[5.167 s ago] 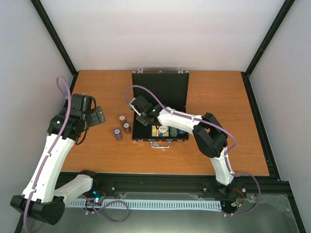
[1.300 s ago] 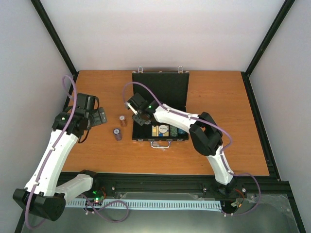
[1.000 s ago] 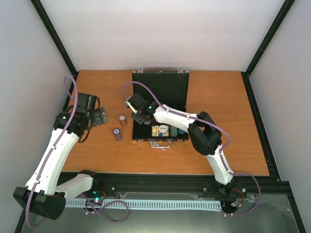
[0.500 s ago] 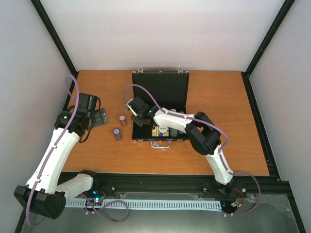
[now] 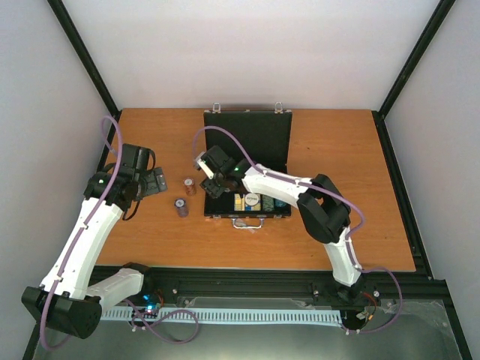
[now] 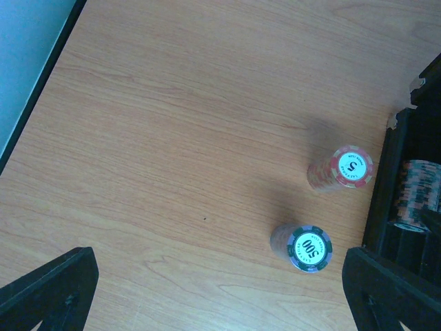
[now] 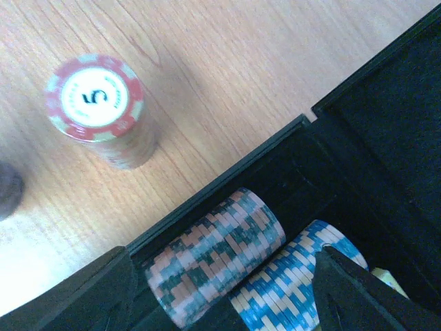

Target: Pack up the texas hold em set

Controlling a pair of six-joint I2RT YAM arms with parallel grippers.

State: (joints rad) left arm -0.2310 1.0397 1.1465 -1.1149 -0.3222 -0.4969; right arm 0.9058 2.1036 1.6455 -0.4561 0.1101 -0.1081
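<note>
Black case (image 5: 251,139) lying open on the worktop (image 5: 352,225), lid toward 12 o'clock. Right gripper (image 7: 224,279) jaws spread, straddling a green-orange chip stack (image 7: 217,258) lying inside (nothing clamped). Left gripper (image 6: 217,276) jaws wide, empty, over two upright stacks (image 6: 348,167) at the case's 9 o'clock.

The blue chip stack (image 7: 293,276) is partly cut off by the lower edge.

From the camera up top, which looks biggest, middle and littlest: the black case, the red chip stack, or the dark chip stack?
1. The black case, by far the largest.
2 and 3. The red chip stack and the dark chip stack look about alike, so I can't rank them.
</note>
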